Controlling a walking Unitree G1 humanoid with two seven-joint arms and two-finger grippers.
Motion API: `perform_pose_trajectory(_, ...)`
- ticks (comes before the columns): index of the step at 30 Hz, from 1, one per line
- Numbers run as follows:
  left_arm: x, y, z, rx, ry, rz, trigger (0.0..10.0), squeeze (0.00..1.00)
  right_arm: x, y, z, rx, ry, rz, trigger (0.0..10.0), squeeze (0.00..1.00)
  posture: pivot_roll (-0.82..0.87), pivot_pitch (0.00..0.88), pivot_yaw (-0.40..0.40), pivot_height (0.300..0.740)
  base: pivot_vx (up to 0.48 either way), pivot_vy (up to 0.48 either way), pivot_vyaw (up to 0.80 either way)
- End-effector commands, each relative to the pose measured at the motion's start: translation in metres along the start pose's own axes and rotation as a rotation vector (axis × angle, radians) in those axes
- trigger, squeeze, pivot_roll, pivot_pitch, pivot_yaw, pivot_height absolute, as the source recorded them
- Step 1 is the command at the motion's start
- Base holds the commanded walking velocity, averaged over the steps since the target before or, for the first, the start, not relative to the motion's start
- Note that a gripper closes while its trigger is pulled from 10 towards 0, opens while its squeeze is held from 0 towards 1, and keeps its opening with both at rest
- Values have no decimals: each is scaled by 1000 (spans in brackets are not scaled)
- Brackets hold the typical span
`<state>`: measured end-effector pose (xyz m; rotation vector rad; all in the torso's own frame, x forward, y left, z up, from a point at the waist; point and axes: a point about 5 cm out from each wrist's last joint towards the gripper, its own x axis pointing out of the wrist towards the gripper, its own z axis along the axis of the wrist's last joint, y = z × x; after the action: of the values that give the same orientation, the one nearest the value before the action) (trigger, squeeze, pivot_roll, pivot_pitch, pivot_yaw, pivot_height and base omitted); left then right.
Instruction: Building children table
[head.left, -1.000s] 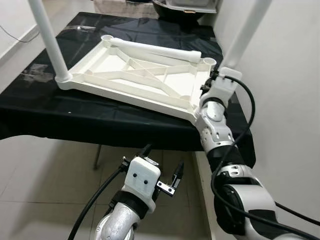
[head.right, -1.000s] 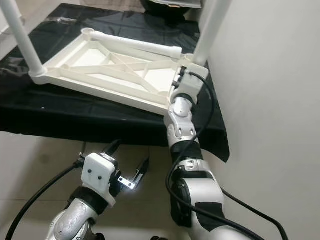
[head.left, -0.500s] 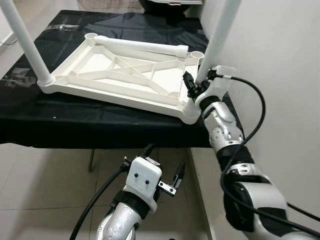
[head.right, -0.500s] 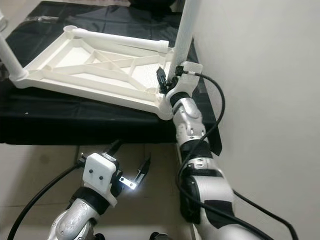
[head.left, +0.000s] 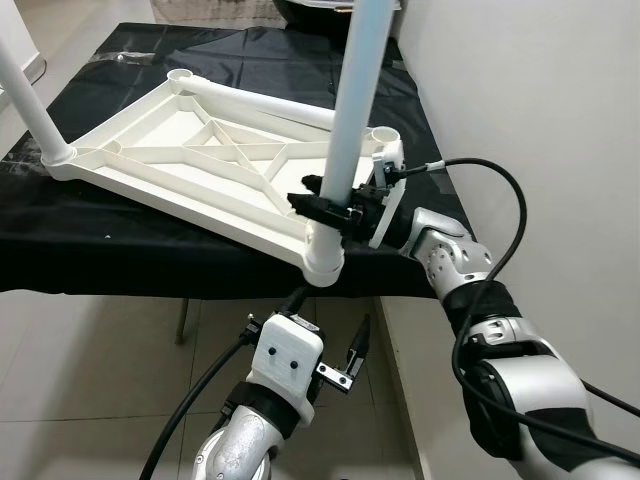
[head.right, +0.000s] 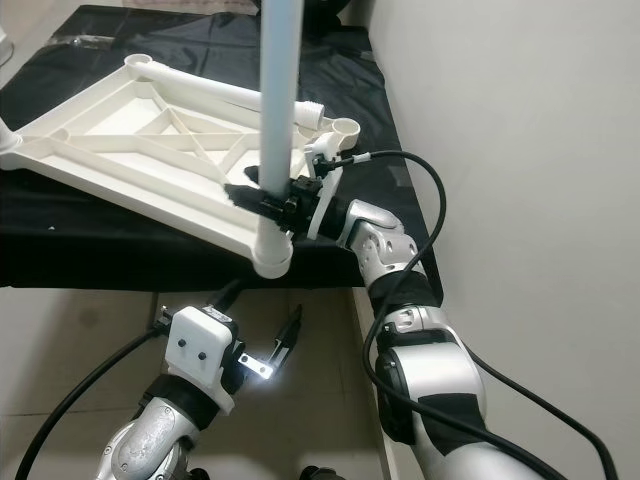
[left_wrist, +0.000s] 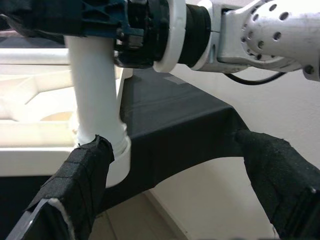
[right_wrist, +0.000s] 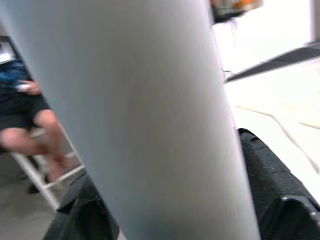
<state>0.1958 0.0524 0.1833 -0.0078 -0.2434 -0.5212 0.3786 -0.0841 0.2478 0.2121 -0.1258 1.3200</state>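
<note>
Now the right gripper (head.left: 322, 208) clamps a leg (head.left: 345, 130) standing in the tabletop's (head.left: 190, 170) near corner; the left gripper (head.left: 328, 335) hangs below, fingers apart.

The upright leg (head.left: 350, 120) runs past the top edge.

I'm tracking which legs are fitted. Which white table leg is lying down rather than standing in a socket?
The leg lying flat along the far edge of the upturned tabletop; the other two stand upright, one clamped by the right gripper.
</note>
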Motion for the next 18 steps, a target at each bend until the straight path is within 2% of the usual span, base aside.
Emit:
perform_pose_trajectory(1,-2,-4,-2,-4,11,-10,10000,0,6,4,-3,13,12,50,10000,0,130,175,-93,740,0,0,0)
perform_pose_trajectory(2,-2,-5,-3,-3,16,-9,10000,0,11,6,-8,21,22,64,0,0,133,174,-96,740,0,0,0)
perform_pose_trajectory(8,-2,-5,-4,-4,18,-7,10000,0,12,2,-8,2,13,-6,0,0,130,178,-96,740,0,0,0)
perform_pose_trajectory(9,-2,-4,-4,-3,19,-8,10000,0,11,-2,-8,-5,11,-66,0,0,125,182,-96,740,0,0,0)
perform_pose_trajectory(10,-3,-4,-4,-2,20,-8,10000,0,9,-7,-8,-27,13,-160,0,0,124,183,-93,740,0,0,0)
perform_pose_trajectory(11,-3,-4,-4,-3,20,-8,10000,0,5,-17,-9,-54,23,-325,0,0,121,185,-94,740,0,0,0)
perform_pose_trajectory(12,-3,-4,-4,-3,20,-8,10000,0,1,-23,-9,-74,27,-438,0,0,121,185,-93,740,0,0,0)
perform_pose_trajectory(13,-3,-4,-4,-3,20,-7,10000,0,-1,-26,-9,-85,30,-501,0,0,121,185,-93,740,0,0,0)
perform_pose_trajectory(14,-3,-4,-4,-3,20,-7,10000,0,-1,-26,-9,-85,30,-501,0,0,121,185,-93,740,0,0,0)
perform_pose_trajectory(15,-3,-4,-4,-3,21,-9,10000,0,-11,-37,-9,-89,56,-721,0,0,120,189,-87,740,0,0,0)
perform_pose_trajectory(16,-3,-4,-4,-3,21,-9,10000,0,-11,-37,-9,-89,56,-721,0,0,120,189,-87,740,0,0,0)
perform_pose_trajectory(17,-3,-4,-4,-3,22,-10,10000,0,-48,-54,-7,-76,32,-1240,0,0,117,191,-85,740,0,0,0)
perform_pose_trajectory(18,-3,-4,-4,-3,22,-10,10000,0,-48,-54,-7,-76,32,-1240,0,0,117,191,-85,740,0,0,0)
